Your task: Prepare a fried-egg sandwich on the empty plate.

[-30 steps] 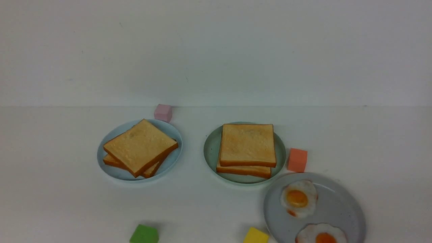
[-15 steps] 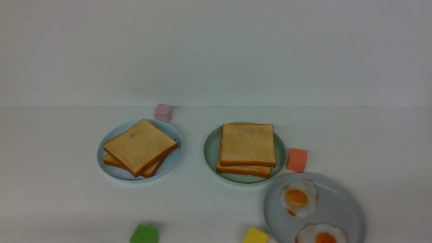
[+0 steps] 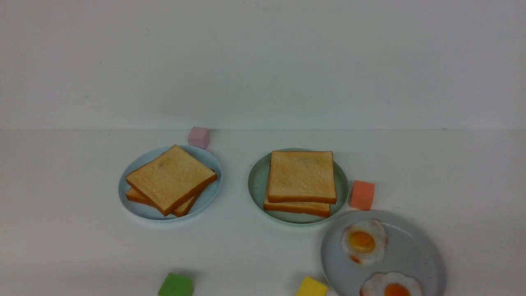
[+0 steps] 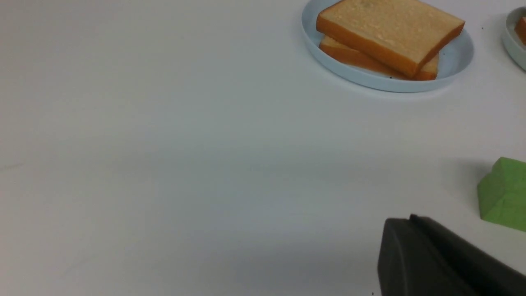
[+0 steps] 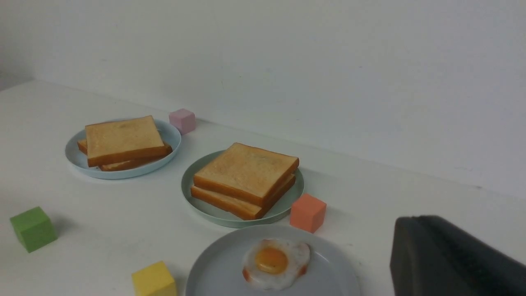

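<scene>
Two toast slices [image 3: 302, 176] lie stacked on one plate [image 3: 257, 183] in the middle (the upper slice sits a little farther back than the lower). To its left, another plate [image 3: 135, 209] bears a second, skewed toast pile [image 3: 170, 181], with a block [image 3: 199, 137] just beyond its far right side. Near right, the largest plate [image 3: 415, 255] holds two fried eggs [image 3: 363, 242], one nearer than the other. Between the middle and largest plates, at their right and far sides, sits another block [image 3: 362, 195]. Two more blocks [image 3: 176, 285] lie at the near side.

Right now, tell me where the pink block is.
In the front view, the pink block sits left of centre, by the far-right rim of the pale blue plate.
</scene>
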